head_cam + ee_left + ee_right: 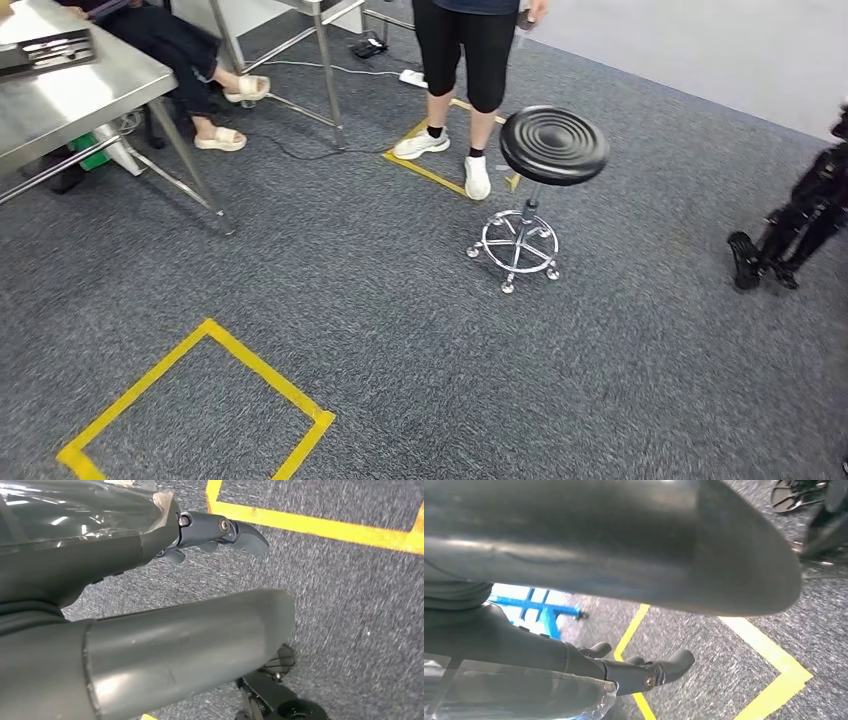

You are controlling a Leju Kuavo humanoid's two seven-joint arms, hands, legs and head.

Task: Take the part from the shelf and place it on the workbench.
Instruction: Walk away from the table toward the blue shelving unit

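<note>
Left hand [215, 532] and right hand [644, 672], both empty with fingers apart (above grey carpet [400, 330]).

Black stool [553, 146] beside standing person [462, 70].

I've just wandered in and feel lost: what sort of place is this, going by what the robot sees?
Probably a workshop or robot test lab. A stainless steel workbench stands on grey carpet marked with yellow floor-tape squares, a black round rolling stool sits nearby, and a power strip with trailing cables lies on the floor.
</note>
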